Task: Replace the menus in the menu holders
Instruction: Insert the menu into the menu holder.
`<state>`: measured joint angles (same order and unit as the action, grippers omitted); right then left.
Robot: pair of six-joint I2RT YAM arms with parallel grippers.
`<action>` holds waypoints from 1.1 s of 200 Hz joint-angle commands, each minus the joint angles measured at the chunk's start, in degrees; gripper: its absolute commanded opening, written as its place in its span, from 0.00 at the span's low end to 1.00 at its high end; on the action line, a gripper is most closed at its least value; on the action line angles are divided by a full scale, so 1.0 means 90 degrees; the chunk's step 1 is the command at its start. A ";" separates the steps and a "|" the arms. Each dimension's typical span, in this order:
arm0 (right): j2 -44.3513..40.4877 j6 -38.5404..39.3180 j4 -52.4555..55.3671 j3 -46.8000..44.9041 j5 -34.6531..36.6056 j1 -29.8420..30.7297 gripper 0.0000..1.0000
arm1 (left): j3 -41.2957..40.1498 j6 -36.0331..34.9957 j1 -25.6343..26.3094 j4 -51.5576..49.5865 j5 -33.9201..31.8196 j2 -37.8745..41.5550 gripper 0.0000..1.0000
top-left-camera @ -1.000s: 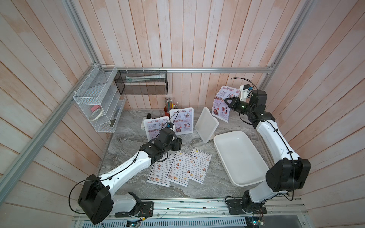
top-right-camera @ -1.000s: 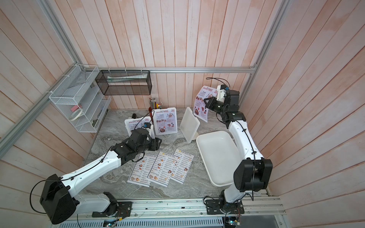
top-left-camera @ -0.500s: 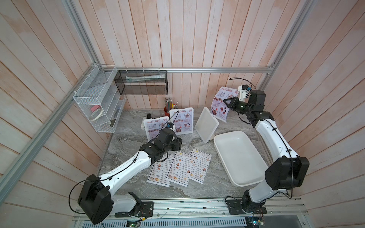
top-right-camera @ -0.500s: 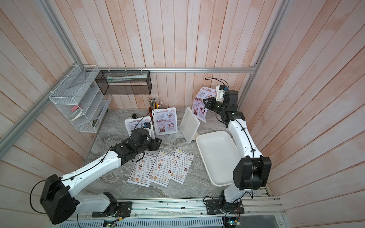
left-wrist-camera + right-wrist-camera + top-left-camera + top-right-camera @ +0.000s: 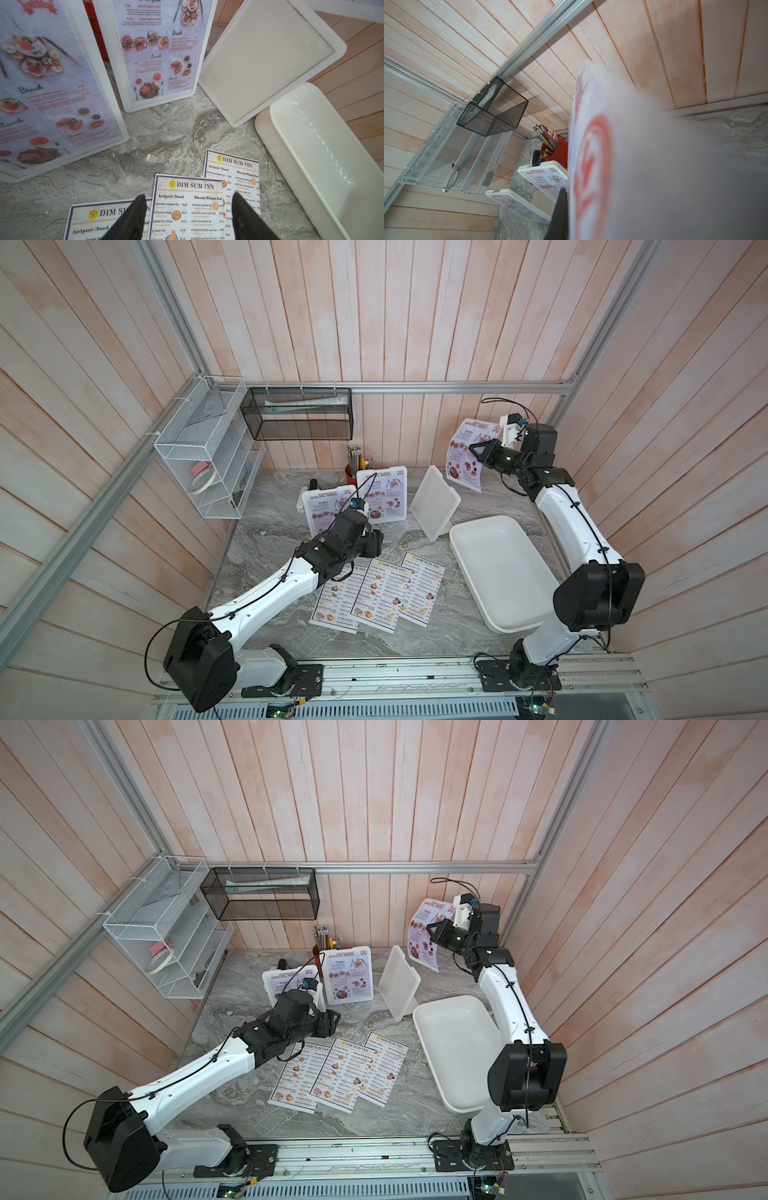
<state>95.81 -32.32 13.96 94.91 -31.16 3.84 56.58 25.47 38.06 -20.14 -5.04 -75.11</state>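
Three white menus (image 5: 378,593) are spread on the table (image 5: 274,539) beneath the left gripper (image 5: 188,196), fingers (image 5: 133,218) apart. A lilac menu (image 5: 461,472) is clamped aloft by the right gripper (image 5: 473,450).

Bright even light; menu (image 5: 602,145) blurred close-up

- Three DIM SUM INN menus (image 5: 376,593) flat on bench (image 5: 415,639), near centre, overlapping side by side.
- Behind them, two filled menu holders (image 5: 384,495) upright, side by side.
- Empty holder (image 5: 434,502) just right of those.
- Tray (image 5: 494,568) right of the menus.
- Pencil cup (image 5: 351,473) behind the holders, by far wall.
- SPECIAL MENU sheet (image 5: 463,460) off the bench, far right, pinched in right end effector (image 5: 476,450).
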 commanded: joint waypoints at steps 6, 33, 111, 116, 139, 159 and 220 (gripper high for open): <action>0.0125 0.0162 0.0190 0.0265 -0.0102 -0.0043 0.00 | 0.0130 -0.0090 0.0039 0.0020 -0.0156 0.0023 0.67; 0.0243 0.0221 0.0260 0.0316 -0.0311 -0.0045 0.00 | 0.0085 -0.0074 0.0033 0.0022 -0.0163 0.0055 0.67; 0.0309 0.0202 0.0266 0.0431 -0.0550 -0.0045 0.00 | 0.0121 -0.0064 0.0038 0.0011 -0.0163 0.0045 0.67; 0.0319 0.0193 0.0268 0.0431 -0.0578 -0.0045 0.00 | 0.0118 -0.0065 0.0038 0.0011 -0.0163 0.0049 0.67; 0.0352 0.0192 0.0268 0.0455 -0.0593 -0.0047 0.00 | 0.0110 -0.0065 0.0038 0.0011 -0.0153 0.0041 0.67; 0.0399 0.0175 0.0261 0.0478 -0.0639 -0.0045 0.00 | 0.0114 -0.0063 0.0038 0.0013 -0.0153 0.0042 0.67; 0.0567 0.0114 0.0202 0.0594 -0.0698 -0.0038 0.00 | 0.0110 -0.0062 0.0038 -0.0013 -0.0168 0.0045 0.67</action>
<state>99.94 -31.33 15.46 97.71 -36.34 3.66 56.58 25.47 38.06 -20.16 -5.58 -75.11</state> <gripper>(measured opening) 0.043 0.674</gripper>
